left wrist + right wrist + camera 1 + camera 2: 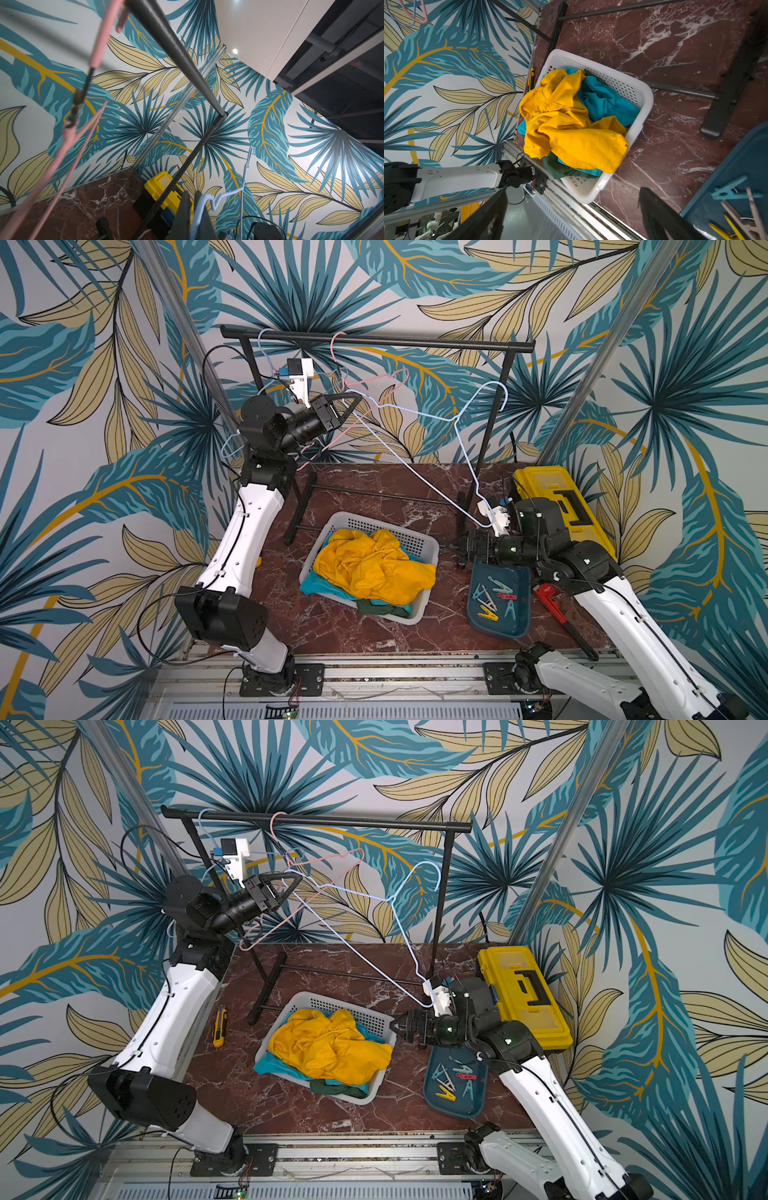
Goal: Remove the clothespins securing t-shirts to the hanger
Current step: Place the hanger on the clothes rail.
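Laundry bench, mid-task: the left gripper [356,398], high up near the left end of the black metal clothes rail [415,341], is clenched on a bare pale blue wire hanger [494,382]. The hanger slants away from the fingertips across the bench, its hook clear of the rail and its lower corner down beside the right arm's wrist camera. A bare pink wire hanger [101,41] hooks over the rail close by, and a second pale blue wire hanger [259,339] hooks over the rail's left end. The right gripper [458,549] hangs low over the dark red marble bench [353,639], jaws released and spread wide with nothing between them. It sits between the white perforated plastic basket [388,526] and the back end of the dark teal plastic tray [519,622]. The six small plastic clothespins [506,596], in teal, yellow, red-pink and pale peach, lie loose in that tray near the bench's front right corner. The three t-shirts [374,572] sit crumpled together in the basket, at the middle of the bench toward its front edge: bright yellow on top, turquoise beneath it, dark green lowest, showing at the front rim. A yellow plastic toolbox [552,497] with a black handle stands at the back right corner. A red pipe wrench [550,605] lies near the right edge just beside the tray, and a yellow-and-black utility knife [219,1025] rests near the left edge.
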Controlling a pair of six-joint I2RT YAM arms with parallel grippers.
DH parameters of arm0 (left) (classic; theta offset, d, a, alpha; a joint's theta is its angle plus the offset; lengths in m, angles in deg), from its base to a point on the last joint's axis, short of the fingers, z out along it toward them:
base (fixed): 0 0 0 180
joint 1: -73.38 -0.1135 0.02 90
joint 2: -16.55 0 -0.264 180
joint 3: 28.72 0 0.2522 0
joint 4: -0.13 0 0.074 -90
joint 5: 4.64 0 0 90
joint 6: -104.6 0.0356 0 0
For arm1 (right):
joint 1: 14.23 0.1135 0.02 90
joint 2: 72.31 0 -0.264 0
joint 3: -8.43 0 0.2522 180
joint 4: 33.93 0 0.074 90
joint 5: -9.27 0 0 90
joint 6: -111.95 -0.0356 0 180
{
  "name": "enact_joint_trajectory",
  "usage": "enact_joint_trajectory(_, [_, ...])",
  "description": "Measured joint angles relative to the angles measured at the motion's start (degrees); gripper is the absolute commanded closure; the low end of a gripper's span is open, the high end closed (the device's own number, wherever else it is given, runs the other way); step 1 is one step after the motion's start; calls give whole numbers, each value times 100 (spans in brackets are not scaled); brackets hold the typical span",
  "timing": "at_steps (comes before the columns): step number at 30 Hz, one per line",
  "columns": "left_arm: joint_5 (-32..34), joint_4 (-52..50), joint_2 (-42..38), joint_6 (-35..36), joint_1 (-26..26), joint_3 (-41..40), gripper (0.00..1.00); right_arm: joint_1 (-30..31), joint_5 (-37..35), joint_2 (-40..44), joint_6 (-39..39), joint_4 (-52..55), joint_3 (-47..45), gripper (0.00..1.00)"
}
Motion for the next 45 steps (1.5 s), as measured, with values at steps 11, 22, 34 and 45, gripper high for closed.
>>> enact_joint_trajectory(11, [514,-76,-737,326,-249,-564,100,-179,-1268,807,28,356,-157,1])
enact_joint_trajectory(22, [691,-76,-1307,538,-387,-752,100,-251,-2465,1213,-164,472,-247,1])
enact_joint_trajectory(34, [1491,-774,-2127,1709,-387,-691,100,-260,-2664,1141,-269,472,-247,0])
enact_joint_trajectory(45, [1956,-1117,-1908,2035,-387,-343,100,-262,-2675,1099,-461,413,-382,1])
